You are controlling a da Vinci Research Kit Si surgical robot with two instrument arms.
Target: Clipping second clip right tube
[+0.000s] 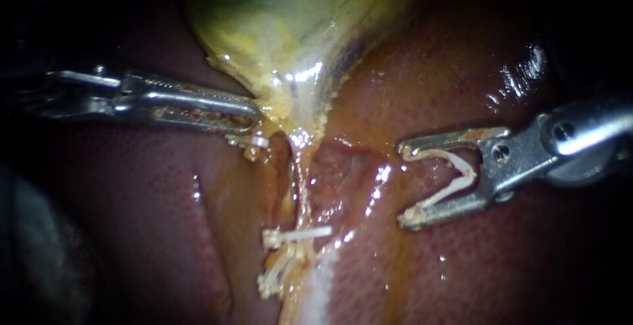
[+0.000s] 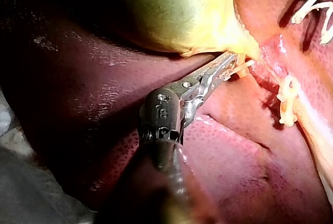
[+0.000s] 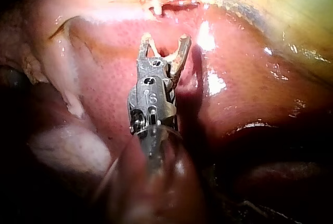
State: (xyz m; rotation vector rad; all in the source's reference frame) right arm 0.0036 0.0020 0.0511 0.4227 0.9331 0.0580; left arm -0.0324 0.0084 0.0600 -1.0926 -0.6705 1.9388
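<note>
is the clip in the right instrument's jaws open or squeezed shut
Open. The loaded clip spreads in a V between the wide-apart jaws of the right instrument, beside the tube, not around it.

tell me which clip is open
The clip held in the right instrument's jaws. It spreads in a V above the liver, while the other clips are closed flat on tissue.
</note>
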